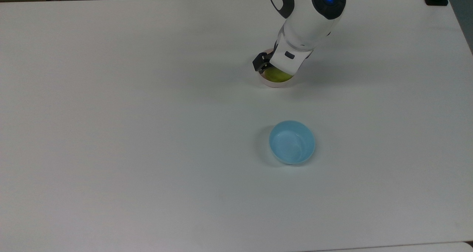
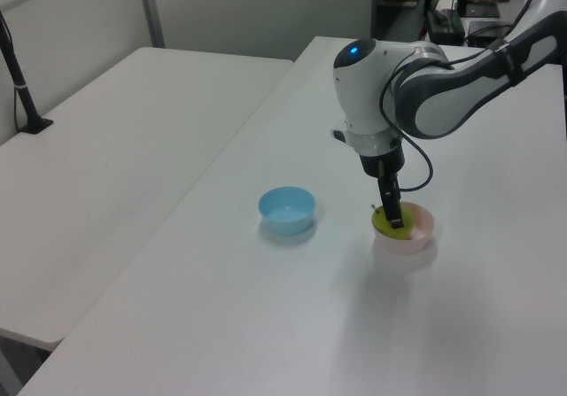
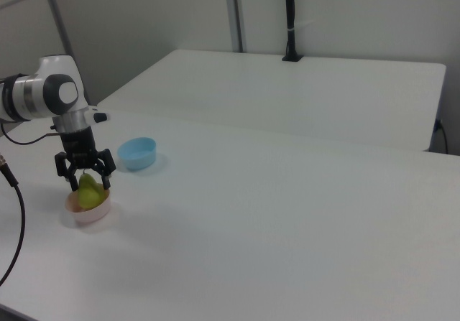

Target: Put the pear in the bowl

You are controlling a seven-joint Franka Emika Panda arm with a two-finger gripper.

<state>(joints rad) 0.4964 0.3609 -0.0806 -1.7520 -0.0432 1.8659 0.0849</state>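
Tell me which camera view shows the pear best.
The right view: the pear stands clear between the end effector fingers, sitting in the pink bowl. In the top view the arm covers most of it; in the left view a finger crosses it.

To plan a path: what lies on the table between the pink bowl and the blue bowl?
Nothing: the top view shows bare table between the pink bowl and the blue bowl.

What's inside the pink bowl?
The pear sits in the pink bowl, with the gripper spread open around its top. The pear covers the bowl's bottom, so anything beneath it cannot be seen.
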